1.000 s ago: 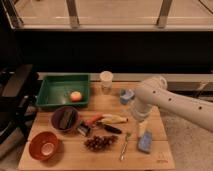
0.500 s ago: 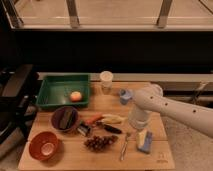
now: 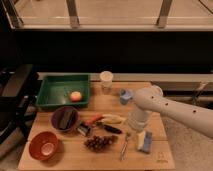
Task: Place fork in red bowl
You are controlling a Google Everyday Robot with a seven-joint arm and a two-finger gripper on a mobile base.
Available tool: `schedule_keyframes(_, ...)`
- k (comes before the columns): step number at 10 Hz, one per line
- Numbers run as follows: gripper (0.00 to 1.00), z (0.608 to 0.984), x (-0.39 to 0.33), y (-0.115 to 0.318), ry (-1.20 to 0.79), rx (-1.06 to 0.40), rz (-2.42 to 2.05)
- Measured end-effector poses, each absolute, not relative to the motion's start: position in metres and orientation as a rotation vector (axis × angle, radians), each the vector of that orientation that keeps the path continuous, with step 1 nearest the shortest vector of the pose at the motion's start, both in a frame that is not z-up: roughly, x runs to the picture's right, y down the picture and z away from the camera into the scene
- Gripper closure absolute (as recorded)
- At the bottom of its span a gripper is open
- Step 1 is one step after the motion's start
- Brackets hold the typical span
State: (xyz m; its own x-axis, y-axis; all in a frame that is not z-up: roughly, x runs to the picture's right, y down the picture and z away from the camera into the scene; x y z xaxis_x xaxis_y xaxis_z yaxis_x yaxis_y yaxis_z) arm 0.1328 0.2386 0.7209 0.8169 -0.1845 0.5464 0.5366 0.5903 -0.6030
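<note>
**Fork lying near the counter's front edge, hand open just beyond it**

One fork (image 3: 124,146) is lying flat on the wooden counter (image 3: 75,159), toward 5 o'clock from the counter's middle and close to the front edge. Its long axis is running almost from 12 to 6 o'clock, with the far end leaning a little toward 1 and the near end toward 7. I cannot tell which end is carrying the tines. One bunch of dark grapes (image 3: 100,142) is sitting just beside it at its 9 o'clock. One blue sponge-like block (image 3: 145,141) is sitting just beside it at its 3 o'clock.

The hand (image 3: 136,129) is hanging at the fork's 12 o'clock, just past its far end. It is pointing down at the counter from a white arm (image 3: 175,112) that is reaching in from 3 o'clock. It is standing wide and holding nothing.

Two bowls are sitting on the counter. The one red bowl (image 3: 44,145) is sitting at the 8 o'clock corner, well apart from the fork, with the grapes between them. One darker brown bowl (image 3: 65,118), with a dark block in it, is sitting at the red bowl's 1 o'clock.

One green tray (image 3: 52,92) is sitting at 11 o'clock and holding one round orange fruit (image 3: 75,95). One white cup (image 3: 106,77) is standing at 12 o'clock, and one small blue object (image 3: 125,95) is sitting near it at 1 o'clock. One orange-handled tool (image 3: 92,120), one black-handled knife (image 3: 110,128) and one banana (image 3: 114,118) are lying around the middle.
</note>
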Motion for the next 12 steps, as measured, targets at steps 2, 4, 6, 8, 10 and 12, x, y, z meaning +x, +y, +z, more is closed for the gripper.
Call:
schedule_keyframes(2, 0.20, 0.730, 0.125, 0.246, -0.468, -0.846, -0.481)
schedule_keyframes(4, 0.20, 0.753, 0.120, 0.268, -0.456, -0.887, -0.515)
schedule_keyframes(6, 0.20, 0.762, 0.121, 0.280, -0.458, -0.920, -0.512)
schedule_keyframes(8, 0.20, 0.767, 0.120, 0.281, -0.456, -0.921, -0.516)
schedule_keyframes(10, 0.20, 0.765, 0.122, 0.283, -0.457, -0.928, -0.513)
schedule_keyframes(12, 0.20, 0.772, 0.127, 0.293, -0.473, -0.940, -0.491)
